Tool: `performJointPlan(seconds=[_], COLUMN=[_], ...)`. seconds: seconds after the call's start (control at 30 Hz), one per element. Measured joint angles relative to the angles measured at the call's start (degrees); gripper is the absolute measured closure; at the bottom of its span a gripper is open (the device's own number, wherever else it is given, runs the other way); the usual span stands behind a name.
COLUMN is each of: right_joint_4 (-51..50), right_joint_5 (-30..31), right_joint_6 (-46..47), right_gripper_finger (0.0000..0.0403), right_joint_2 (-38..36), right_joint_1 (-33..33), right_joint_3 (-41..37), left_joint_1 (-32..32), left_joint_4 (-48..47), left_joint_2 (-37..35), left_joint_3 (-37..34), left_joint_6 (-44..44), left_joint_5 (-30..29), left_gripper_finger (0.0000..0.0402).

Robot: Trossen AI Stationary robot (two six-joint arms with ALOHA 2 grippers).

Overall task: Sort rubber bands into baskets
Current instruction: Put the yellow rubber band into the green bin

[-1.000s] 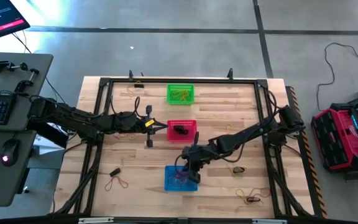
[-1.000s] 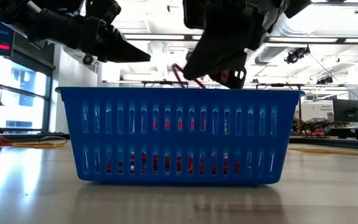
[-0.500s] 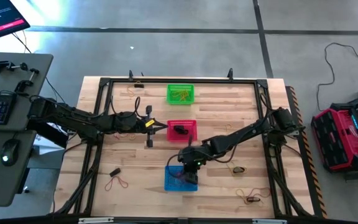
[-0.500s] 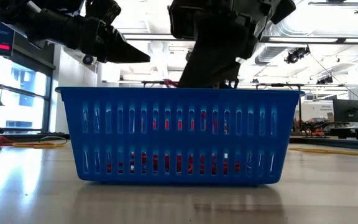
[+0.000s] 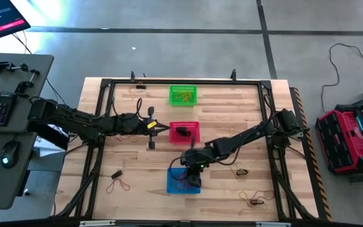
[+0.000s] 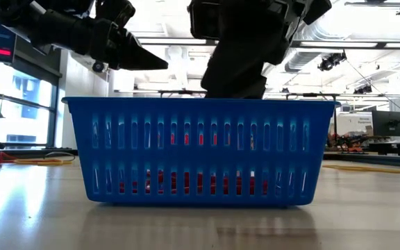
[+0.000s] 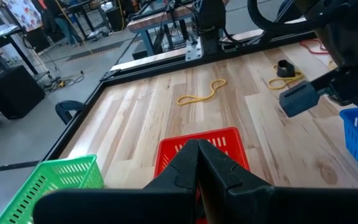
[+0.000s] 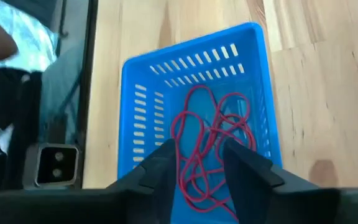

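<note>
On the left of the table [image 5: 131,189], loose red-orange rubber bands [image 5: 118,185] are lying near the front edge, and a few more are lying under the left arm. These are still awaiting sorting.

The left gripper [image 5: 166,127] is hanging level just beside the red basket [image 5: 184,132], with its jaws pressed together and holding nothing. This arm is waiting.

Down the centre line, three baskets are standing in a row. The green basket [image 5: 183,95] at the far side is holding yellow-tan bands. The red basket in the middle is holding dark bands. The blue basket [image 5: 183,181] at the near side is holding a tangle of red-orange bands [image 8: 209,143].

The right gripper [image 5: 193,174] is reaching down into the blue basket. In the right wrist view its jaws are standing narrowly apart, with red strands lying between them. It is probably releasing a band, but a grip cannot be ruled out.

On the right of the table, several bands are lying loose: one cluster [image 5: 239,171] near the right arm and another [image 5: 255,200] near the front edge.

Sorting is judged partly complete: every basket is holding bands, and loose bands are remaining on both sides.
</note>
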Motion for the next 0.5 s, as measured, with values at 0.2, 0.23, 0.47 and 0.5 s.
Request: performJointPlan(seconds=[0.2,0.23,0.47,0.5], right_joint_4=[-10.7,-13.0,-20.8,-21.2], right_joint_5=[4.7,5.8,10.2,11.2], right_joint_6=[-8.3,-9.8,-18.2,-18.8], right_gripper_finger=[0.0331,0.035,0.0398,0.04], right_joint_2=[-0.1,-0.1,-0.2,-0.3], right_joint_1=[0.7,1.0,2.2,2.2], right_joint_3=[6.5,7.6,10.1,10.1], left_joint_1=[0.0,0.0,0.0,0.0], left_joint_4=[-0.1,-0.1,-0.1,-0.1], left_joint_2=[0.0,0.0,0.0,0.0], left_joint_3=[0.0,0.0,0.0,0.0], left_joint_6=[0.0,0.0,-0.9,-0.9], left_joint_5=[0.0,0.0,0.0,0.0], left_gripper_finger=[0.0402,0.0401,0.0401,0.0402])
